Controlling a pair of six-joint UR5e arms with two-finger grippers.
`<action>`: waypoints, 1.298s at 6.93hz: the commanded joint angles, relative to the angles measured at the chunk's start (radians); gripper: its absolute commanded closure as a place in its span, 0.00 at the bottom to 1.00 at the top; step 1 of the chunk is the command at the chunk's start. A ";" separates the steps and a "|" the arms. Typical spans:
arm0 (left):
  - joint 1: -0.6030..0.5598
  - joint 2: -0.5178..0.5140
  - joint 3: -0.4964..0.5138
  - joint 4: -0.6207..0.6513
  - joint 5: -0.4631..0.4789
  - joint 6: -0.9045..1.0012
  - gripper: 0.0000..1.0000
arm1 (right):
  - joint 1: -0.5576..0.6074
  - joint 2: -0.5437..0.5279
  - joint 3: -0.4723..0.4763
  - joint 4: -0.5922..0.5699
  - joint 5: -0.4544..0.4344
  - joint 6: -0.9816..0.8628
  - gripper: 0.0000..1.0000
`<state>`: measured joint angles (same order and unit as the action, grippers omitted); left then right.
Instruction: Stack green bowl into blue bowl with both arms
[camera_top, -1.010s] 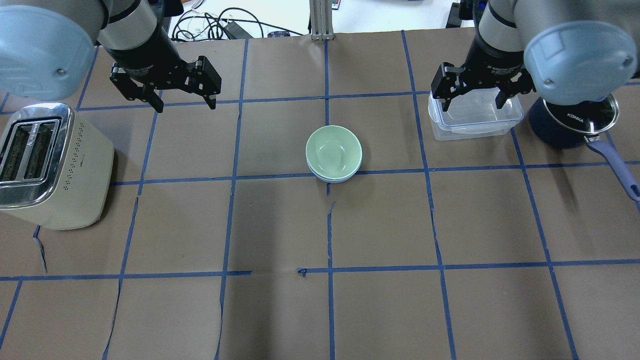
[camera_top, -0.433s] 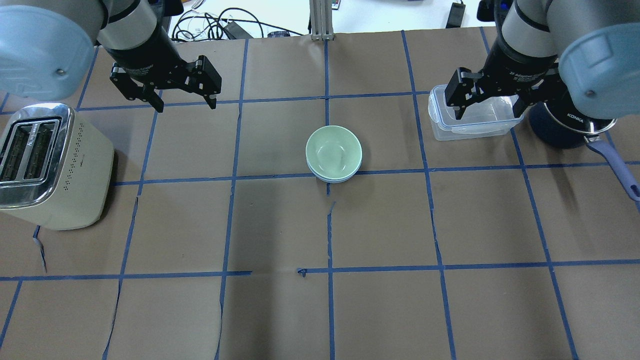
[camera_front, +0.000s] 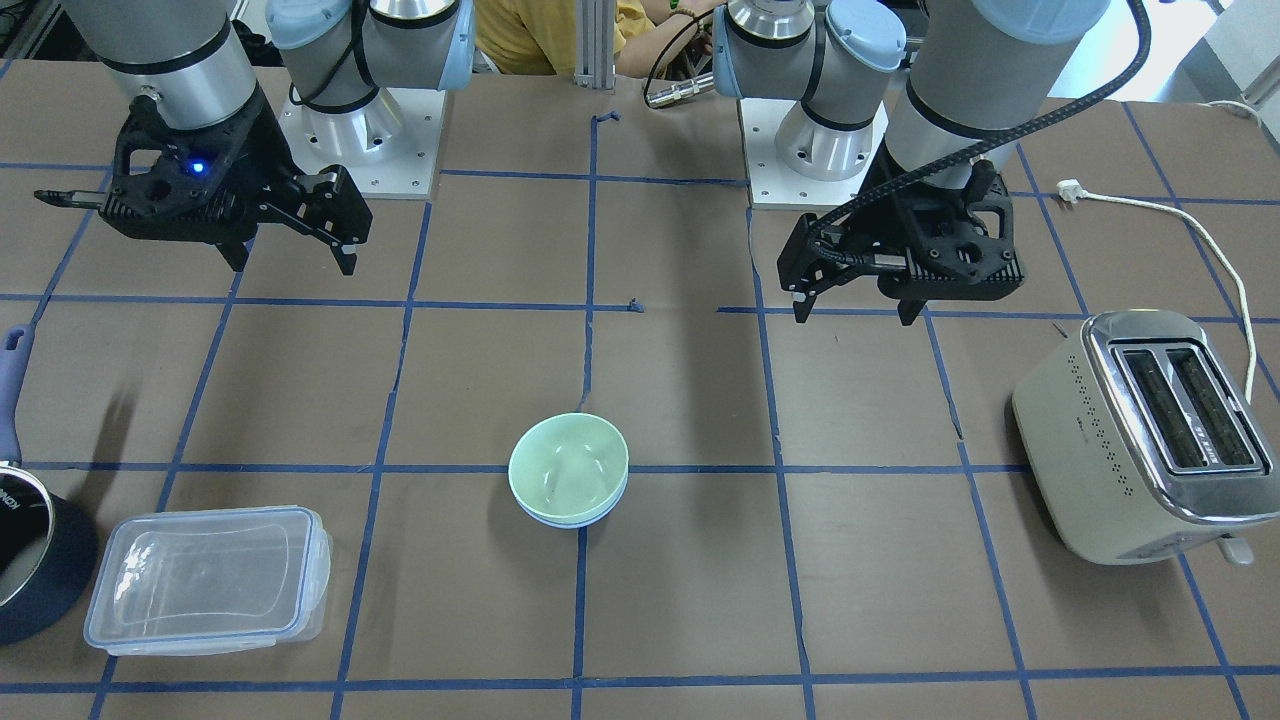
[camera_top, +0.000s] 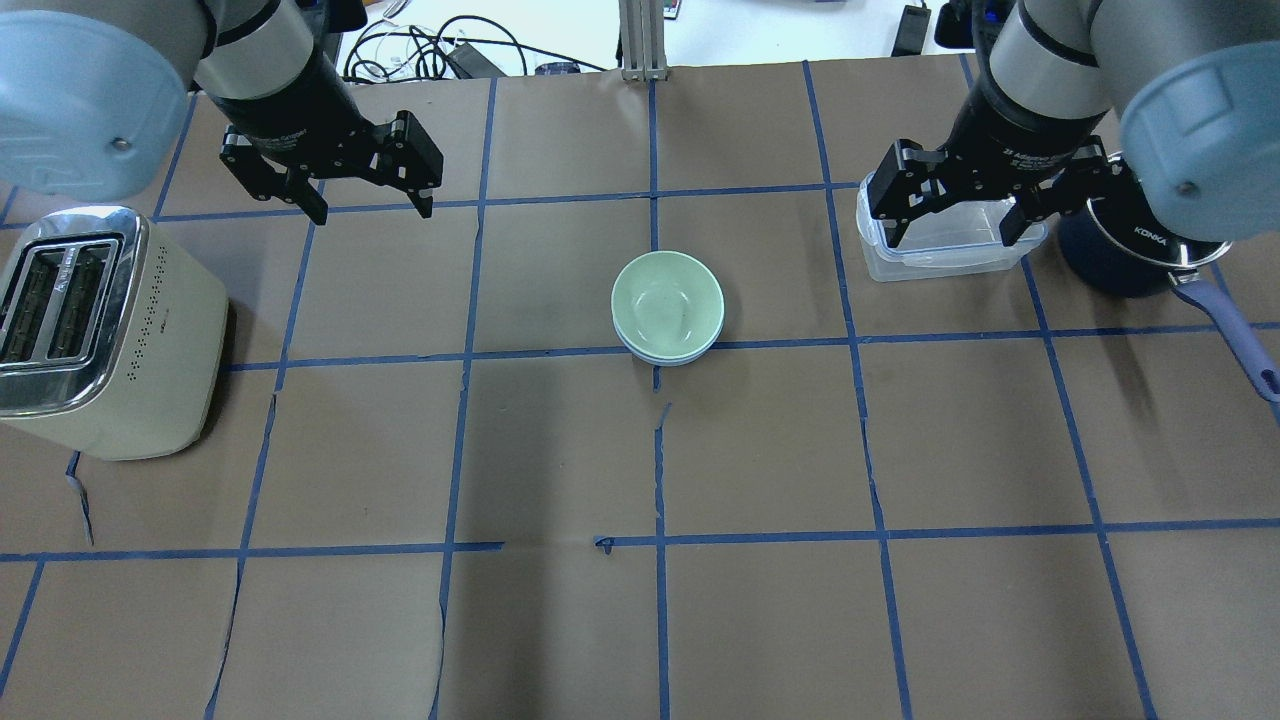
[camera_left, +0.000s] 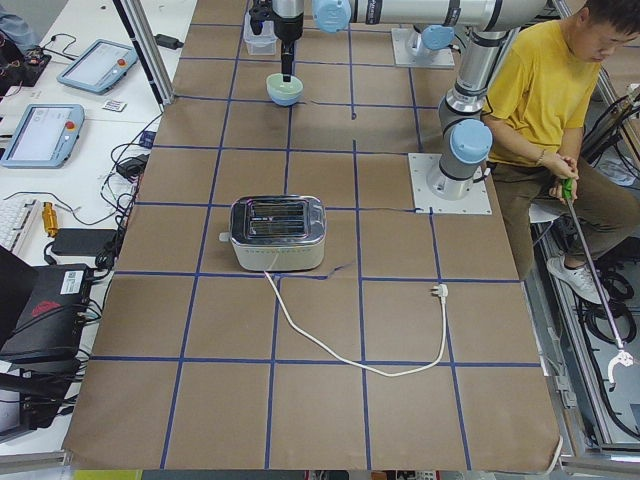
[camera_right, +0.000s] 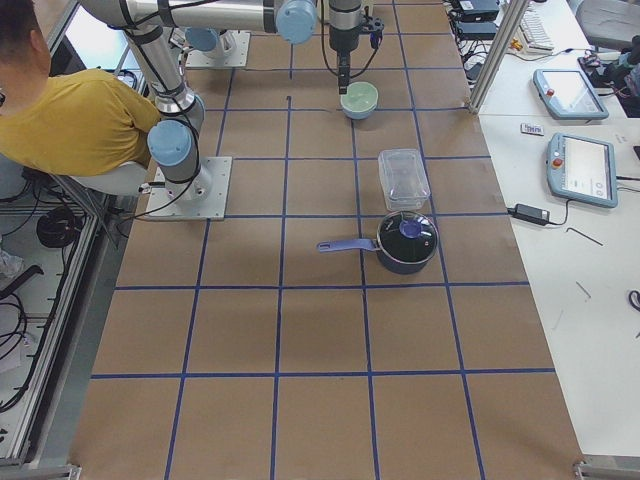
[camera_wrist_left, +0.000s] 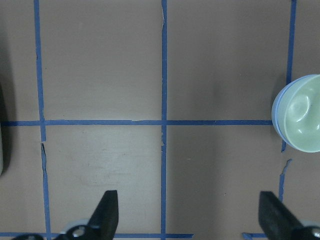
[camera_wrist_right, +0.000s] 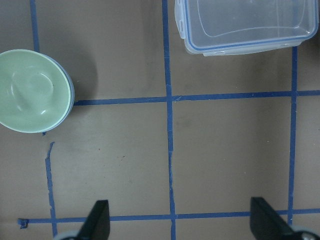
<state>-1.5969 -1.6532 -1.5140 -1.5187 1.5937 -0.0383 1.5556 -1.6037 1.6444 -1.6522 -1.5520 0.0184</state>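
The green bowl (camera_top: 667, 300) sits nested inside the blue bowl (camera_top: 664, 358) at the table's middle; only the blue bowl's rim shows beneath it. The stack also shows in the front-facing view as green bowl (camera_front: 567, 467) over blue bowl (camera_front: 570, 520), and in the left wrist view (camera_wrist_left: 302, 112) and the right wrist view (camera_wrist_right: 32, 90). My left gripper (camera_top: 372, 212) is open and empty, raised at the far left, well away from the bowls. My right gripper (camera_top: 950, 240) is open and empty, raised short of the clear container at the far right.
A cream toaster (camera_top: 100, 330) stands at the left edge. A clear plastic container (camera_top: 940, 262) and a dark navy pot (camera_top: 1110, 265) with a long handle stand at the far right. A person in yellow (camera_left: 540, 90) sits behind the robot.
My right arm has swung a little to the right and its gripper has shifted slightly. The left arm and the bowls have not moved.
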 joint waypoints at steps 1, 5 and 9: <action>0.000 0.000 0.000 0.000 0.002 0.000 0.00 | 0.000 -0.002 0.000 0.002 0.006 0.000 0.00; 0.000 0.000 0.000 0.000 0.002 0.000 0.00 | 0.000 -0.013 0.005 0.015 0.003 0.002 0.00; 0.000 0.000 0.000 0.000 0.000 0.000 0.00 | 0.000 -0.013 0.009 0.019 -0.014 0.002 0.00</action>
<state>-1.5969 -1.6526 -1.5145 -1.5186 1.5946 -0.0384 1.5554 -1.6170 1.6522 -1.6339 -1.5598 0.0198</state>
